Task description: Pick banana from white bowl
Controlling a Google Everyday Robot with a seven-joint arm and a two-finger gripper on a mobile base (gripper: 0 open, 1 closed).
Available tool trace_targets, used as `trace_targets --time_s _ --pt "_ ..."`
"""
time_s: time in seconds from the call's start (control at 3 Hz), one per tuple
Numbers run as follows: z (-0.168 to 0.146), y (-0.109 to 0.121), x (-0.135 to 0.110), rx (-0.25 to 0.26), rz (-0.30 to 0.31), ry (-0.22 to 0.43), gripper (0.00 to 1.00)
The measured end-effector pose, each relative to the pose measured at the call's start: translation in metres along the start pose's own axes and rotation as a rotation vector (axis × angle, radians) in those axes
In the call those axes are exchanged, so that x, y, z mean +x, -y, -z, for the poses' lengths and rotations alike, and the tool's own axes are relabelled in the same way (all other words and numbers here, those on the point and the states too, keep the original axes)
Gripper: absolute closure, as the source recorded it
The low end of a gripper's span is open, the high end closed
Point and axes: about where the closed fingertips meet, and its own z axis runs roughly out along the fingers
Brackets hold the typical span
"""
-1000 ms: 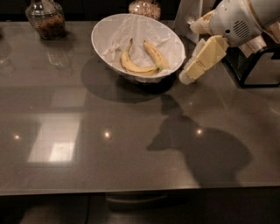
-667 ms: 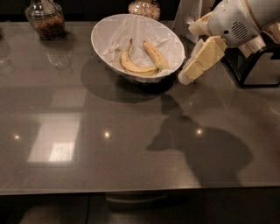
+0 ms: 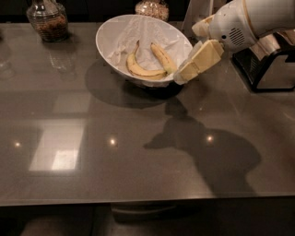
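Change: your gripper (image 3: 199, 59) has slid a little along the table's (image 3: 138, 184) far edge, away from the far right corner and toward the bowl (image 3: 110, 44). A second ago its tip stood just clear of the rim; now it appears to meet the rim's right side.
Unchanged: the bowl and the fruit in it lie as they did.
Meaning: you are, I judge, at the end of the approach. Nothing is grasped or lifted yet. The tip must next go over the rim and down onto the fruit.
Pincer: it is spread fully open. It carries nothing.
Bowl: one, near the middle of the far edge, lined with crumpled paper (image 3: 133, 34).
Bananas: two, both in the bowl on the paper. The curved banana (image 3: 140, 70) lies toward the near rim. The straighter banana (image 3: 162, 56) lies beside it on the gripper's side, so it is likely the easier pick.
Jars: two, both at the far edge. One jar (image 3: 46, 20) sits toward the far left corner, the other jar (image 3: 154, 7) behind the bowl.
Rack: one dark rack (image 3: 272, 69) at the right edge, behind the arm.
Risk: a low entry could push the rim and shift the bowl.
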Motion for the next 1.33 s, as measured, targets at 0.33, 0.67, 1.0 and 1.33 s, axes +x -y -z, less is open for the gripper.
trace_targets --time_s 0.33,0.67,1.0,1.33 --pt "-0.028 0.018 -0.02 0.018 0.004 0.074 0.08" --pt "-0.059 0.035 -0.033 0.001 0.019 0.098 0.27" --pt "-0.087 0.051 -0.037 -0.025 0.023 0.093 0.34" --pt "-0.111 0.062 -0.037 -0.058 0.025 0.074 0.36"
